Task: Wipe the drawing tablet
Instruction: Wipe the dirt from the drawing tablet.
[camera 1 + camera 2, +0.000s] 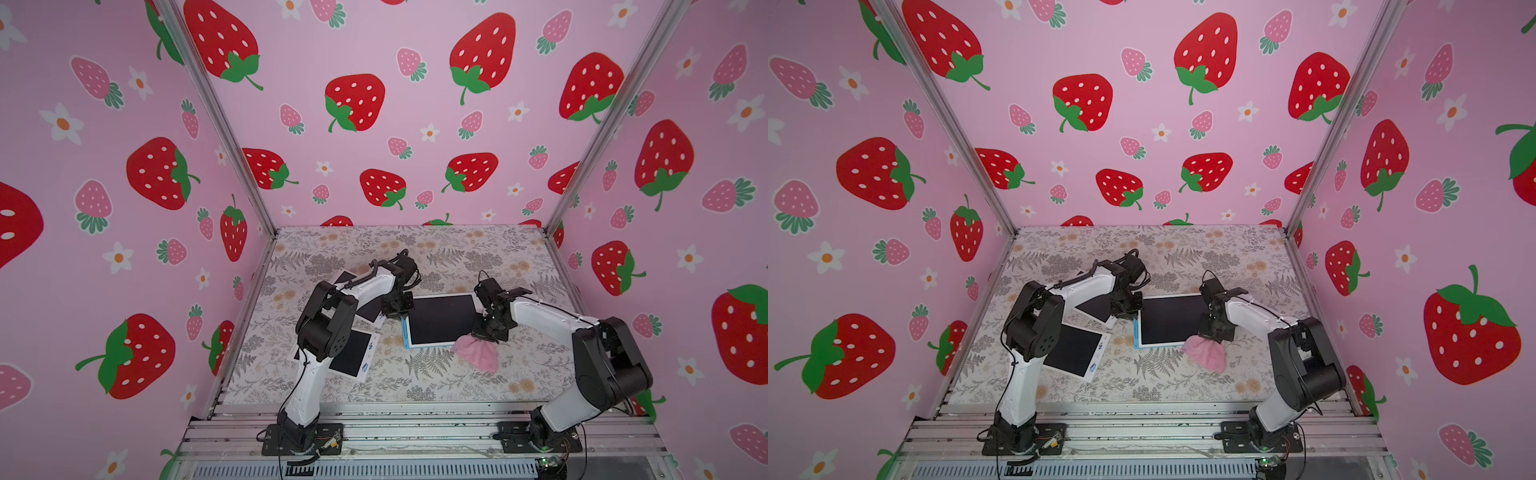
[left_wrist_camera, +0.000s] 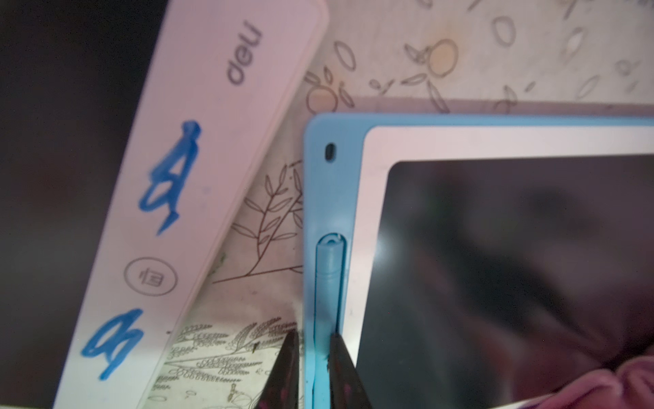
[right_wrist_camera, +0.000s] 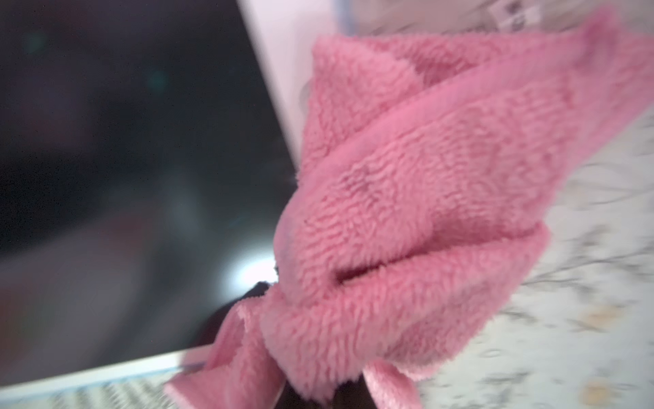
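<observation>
In both top views your blue-edged drawing tablet (image 1: 440, 319) (image 1: 1169, 318) lies flat near the middle of the floral table (image 1: 457, 249) (image 1: 1183, 249), dark screen up. The left gripper (image 1: 398, 308) (image 1: 1125, 306) is down at the tablet's left edge, and the right gripper (image 1: 487, 332) (image 1: 1212, 333) is at its near right corner with a pink cloth (image 1: 478, 353) (image 1: 1206, 353) bunched under it; the cloth spills off the corner onto the table. Two more tablets sit to the left, partly under the left arm: a white tablet (image 1: 353, 353) (image 1: 1075, 351) nearer you and another one (image 1: 370, 311) (image 1: 1096, 307) behind it.

Left wrist view: your left claw's two fingers (image 2: 345, 368) are open to a narrow gap, straddling the blue side rail of the tablet (image 2: 495, 248), right where the blue stylus (image 2: 327, 283) sits in its slot. Just beside it is the white tablet's bezel (image 2: 198, 198) with blue marker scribbles (image 2: 171, 177) on it, and the pink cloth (image 2: 601, 386) peeks in at the corner.

Right wrist view: it's blurry, but the pink cloth (image 3: 407, 219) fills most of it, gathered to a tight pinch where the right claw is clamped fully shut on it. The fingers themselves are mostly hidden by the fabric. The cloth overlaps the tablet's white border, with the dark screen (image 3: 124, 159) beside it
</observation>
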